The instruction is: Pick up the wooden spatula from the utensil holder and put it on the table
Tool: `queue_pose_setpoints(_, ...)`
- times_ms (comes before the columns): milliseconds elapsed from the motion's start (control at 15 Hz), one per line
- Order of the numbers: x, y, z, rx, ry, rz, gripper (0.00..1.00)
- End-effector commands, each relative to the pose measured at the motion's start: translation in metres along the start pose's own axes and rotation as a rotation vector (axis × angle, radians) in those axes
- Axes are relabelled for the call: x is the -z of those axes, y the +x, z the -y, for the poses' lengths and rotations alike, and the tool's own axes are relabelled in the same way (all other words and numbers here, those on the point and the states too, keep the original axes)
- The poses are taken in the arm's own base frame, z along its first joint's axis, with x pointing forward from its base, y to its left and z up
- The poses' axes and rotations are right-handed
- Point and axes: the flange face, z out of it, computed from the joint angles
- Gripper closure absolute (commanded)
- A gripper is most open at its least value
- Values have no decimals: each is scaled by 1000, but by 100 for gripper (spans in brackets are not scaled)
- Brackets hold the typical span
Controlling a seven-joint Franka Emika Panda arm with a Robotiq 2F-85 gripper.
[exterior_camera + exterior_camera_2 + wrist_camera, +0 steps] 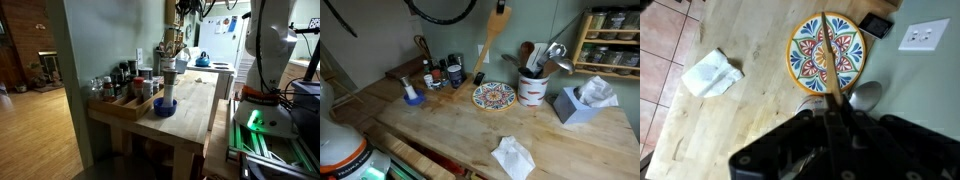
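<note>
The gripper (830,118) is clenched on the wooden spatula (495,35), which hangs below it, clear of the worktop (450,130). The wrist view alone shows the patterned plate (825,55) lined up straight beneath. An exterior view shows the utensil holder (530,90) off to one side.

No readable text, labels or numbers anywhere; jar labels blurred.

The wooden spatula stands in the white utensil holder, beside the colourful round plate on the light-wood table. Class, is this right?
No. The wooden spatula is not in the white utensil holder: the hand holds it above the colourful round plate, as an exterior view shows. The holder does stand beside that plate on the light-wood table.
</note>
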Motion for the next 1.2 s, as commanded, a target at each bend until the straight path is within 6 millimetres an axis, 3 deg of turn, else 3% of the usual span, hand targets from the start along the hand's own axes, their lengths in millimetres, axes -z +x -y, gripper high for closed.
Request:
queue_pose_setpoints(0, -40, -11, 2, 33, -33, 84, 98)
queue_pose_setpoints(333, -97, -19, -17, 47, -74, 182, 98)
queue_pose_setpoints(667, -137, -29, -38, 65, -111, 291, 98)
queue_pose_setpoints(733, -143, -30, -40, 68, -95, 314, 98)
queue_pose_setpoints(800, -133, -17, -31, 45, -110, 290, 94)
queue_pose_setpoints(1067, -143, -22, -36, 55, -111, 318, 94)
queue_pose_setpoints(1133, -142, -22, -36, 56, -110, 317, 98)
